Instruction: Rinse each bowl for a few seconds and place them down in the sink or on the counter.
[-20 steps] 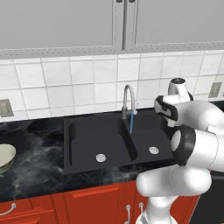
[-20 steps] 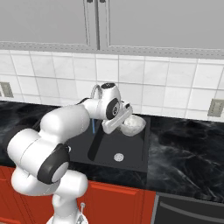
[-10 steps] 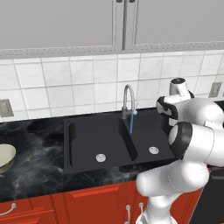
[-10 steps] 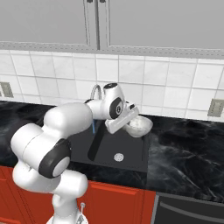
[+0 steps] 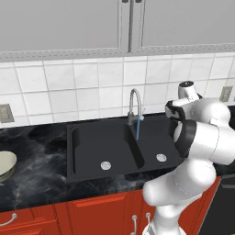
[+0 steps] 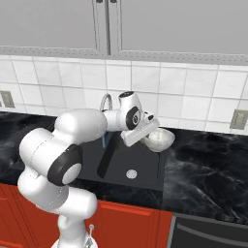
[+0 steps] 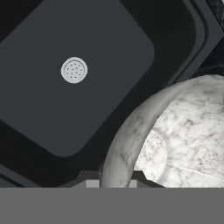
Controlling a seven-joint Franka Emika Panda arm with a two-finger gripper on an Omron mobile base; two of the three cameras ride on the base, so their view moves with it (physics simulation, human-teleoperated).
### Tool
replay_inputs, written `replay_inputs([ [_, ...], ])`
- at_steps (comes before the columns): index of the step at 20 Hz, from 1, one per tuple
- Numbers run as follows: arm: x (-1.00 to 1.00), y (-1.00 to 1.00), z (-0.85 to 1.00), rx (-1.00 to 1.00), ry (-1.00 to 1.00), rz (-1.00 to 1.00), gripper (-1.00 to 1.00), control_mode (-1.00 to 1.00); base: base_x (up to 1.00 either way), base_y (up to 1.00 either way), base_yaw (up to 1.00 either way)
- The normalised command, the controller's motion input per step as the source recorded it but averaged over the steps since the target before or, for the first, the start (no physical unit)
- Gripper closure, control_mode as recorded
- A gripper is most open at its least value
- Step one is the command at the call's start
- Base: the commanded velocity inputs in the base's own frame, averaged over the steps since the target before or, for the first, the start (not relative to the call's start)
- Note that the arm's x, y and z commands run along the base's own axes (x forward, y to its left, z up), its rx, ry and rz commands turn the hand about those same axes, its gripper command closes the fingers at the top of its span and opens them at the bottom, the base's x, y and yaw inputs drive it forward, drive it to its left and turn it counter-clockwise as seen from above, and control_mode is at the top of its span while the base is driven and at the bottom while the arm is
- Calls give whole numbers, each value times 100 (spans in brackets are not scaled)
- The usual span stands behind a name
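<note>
I see the black rectangular double-basin sink (image 5: 110, 147) set into the glossy black marble desk (image 5: 41, 179), with the curved steel gooseneck faucet (image 5: 134, 106) behind it at the divider between the two basins. My hand (image 6: 145, 131) holds the glossy white-grey round bowl (image 6: 160, 139) by its rim above the sink's right edge, where the right basin meets the desk. The pale greenish-cream round bowl (image 5: 5, 165) sits on the desk well to the left of the sink.
</note>
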Motion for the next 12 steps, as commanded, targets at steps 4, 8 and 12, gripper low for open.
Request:
replay_inputs([
  [4, 15, -25, 0, 0, 5, -3, 100, -100, 0, 0, 0],
  [8, 16, -24, 0, 1, 4, -1, 100, -100, 0, 0, 0],
  [12, 11, -26, 0, 0, 2, 0, 100, -100, 0, 0, 0],
])
